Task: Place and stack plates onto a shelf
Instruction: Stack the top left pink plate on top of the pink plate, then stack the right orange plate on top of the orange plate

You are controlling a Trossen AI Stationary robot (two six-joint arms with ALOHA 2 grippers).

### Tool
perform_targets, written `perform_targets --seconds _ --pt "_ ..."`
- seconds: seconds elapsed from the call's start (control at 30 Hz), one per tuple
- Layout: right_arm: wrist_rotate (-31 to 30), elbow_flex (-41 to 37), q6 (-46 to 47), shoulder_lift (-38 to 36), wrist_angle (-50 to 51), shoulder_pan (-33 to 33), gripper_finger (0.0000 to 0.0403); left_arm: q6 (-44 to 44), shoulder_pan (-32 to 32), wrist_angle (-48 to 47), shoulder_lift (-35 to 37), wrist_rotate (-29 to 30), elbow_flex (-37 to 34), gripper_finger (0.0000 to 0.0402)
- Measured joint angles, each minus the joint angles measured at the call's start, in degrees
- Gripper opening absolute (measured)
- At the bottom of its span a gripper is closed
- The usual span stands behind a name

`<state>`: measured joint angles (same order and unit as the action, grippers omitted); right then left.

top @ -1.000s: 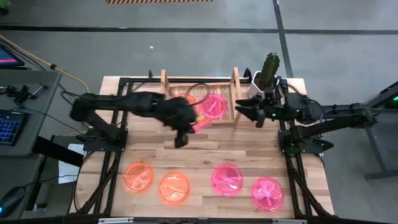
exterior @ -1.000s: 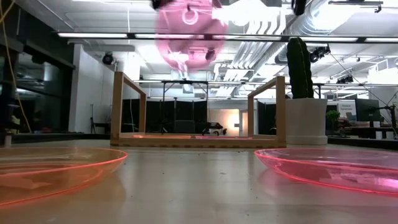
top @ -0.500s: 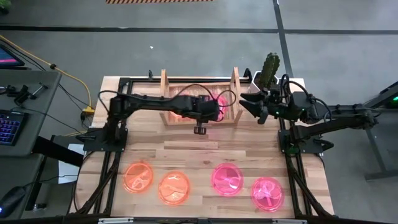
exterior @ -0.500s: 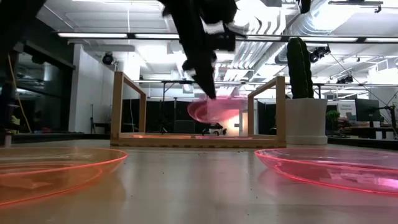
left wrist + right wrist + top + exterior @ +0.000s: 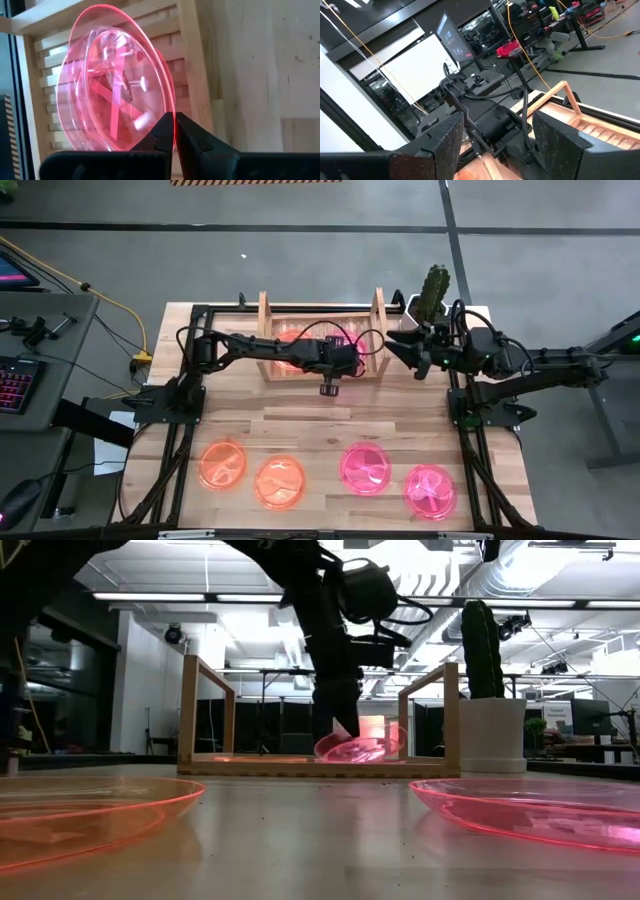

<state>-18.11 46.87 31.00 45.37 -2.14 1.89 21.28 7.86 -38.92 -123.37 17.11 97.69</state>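
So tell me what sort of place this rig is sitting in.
Probably a robotics lab or workshop: exposed ceiling ducts above an open floor, a desk with a keyboard beside the wooden table, and cabled workbenches behind.

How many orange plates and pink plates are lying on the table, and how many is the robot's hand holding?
Orange plates on the table: 2
Pink plates on the table: 2
Pink plate pinched in the left hand, tilted over the shelf: 1
Total: 5
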Motion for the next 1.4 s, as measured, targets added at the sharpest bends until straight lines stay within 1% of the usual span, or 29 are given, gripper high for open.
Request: perform_targets --seconds 0.2,0.4,0.5,0.57,0.6,0.7,0.77,0.83,0.9,1.07,1.13,1.2,1.3,1.4 --pt "0.02 0.00 0.02 0.75 0.30 0.02 0.0222 -2.51 0.55 2.95 0.02 0.64 0.00 0.0035" --pt "0.02 0.00 0.02 2.12 0.33 0.02 0.0222 -3.12 0.41 2.00 0.03 4.03 0.00 0.0094" --pt "0.03 0.00 0.00 2.27 0.40 0.02 0.0222 -4.53 0.32 -1.03 1.40 4.88 0.00 0.0123" --pt "0.02 0.00 -0.08 2.25 0.36 0.02 0.0222 -7.32 0.32 -4.15 3.62 2.90 0.00 0.0138" --pt "0.03 0.00 -0.19 2.25 0.38 0.02 0.0222 -9.89 0.40 -6.12 5.02 0.75 0.00 0.0144" --pt "0.10 0.00 -0.35 2.23 0.61 0.02 0.0222 -19.59 1.37 -9.55 9.74 -8.49 -0.06 0.0156" --pt "0.26 0.00 -0.36 2.23 1.63 0.02 0.0222 -25.78 1.46 -9.01 14.31 -12.65 -1.46 0.0158" --pt "0.43 0.00 1.01 2.25 2.67 0.04 0.0222 -29.72 0.76 -4.72 20.04 -14.01 -3.96 0.0158" --pt "1.56 0.00 2.58 2.23 3.29 0.04 0.0222 -31.84 -0.97 1.31 26.46 -14.36 -7.88 0.0159" --pt "4.23 0.00 3.21 2.34 3.70 0.04 0.0222 -36.29 -6.68 21.27 42.77 -14.39 -21.75 0.0159" --pt "4.44 0.00 3.50 2.34 3.66 0.04 0.0222 -37.51 -9.25 28.72 48.50 -13.09 -27.88 0.0159" --pt "4.48 0.00 3.46 2.34 3.68 0.04 0.0222 -37.47 -11.91 34.06 53.41 -10.90 -33.11 0.0159" --pt "4.48 0.00 2.23 2.34 3.66 0.04 0.0222 -36.62 -14.86 37.45 59.10 -5.98 -38.56 0.0159" --pt "4.48 0.00 2.03 2.34 3.53 0.04 0.0222 -36.67 -16.00 38.20 62.93 -1.22 -41.36 0.0159"
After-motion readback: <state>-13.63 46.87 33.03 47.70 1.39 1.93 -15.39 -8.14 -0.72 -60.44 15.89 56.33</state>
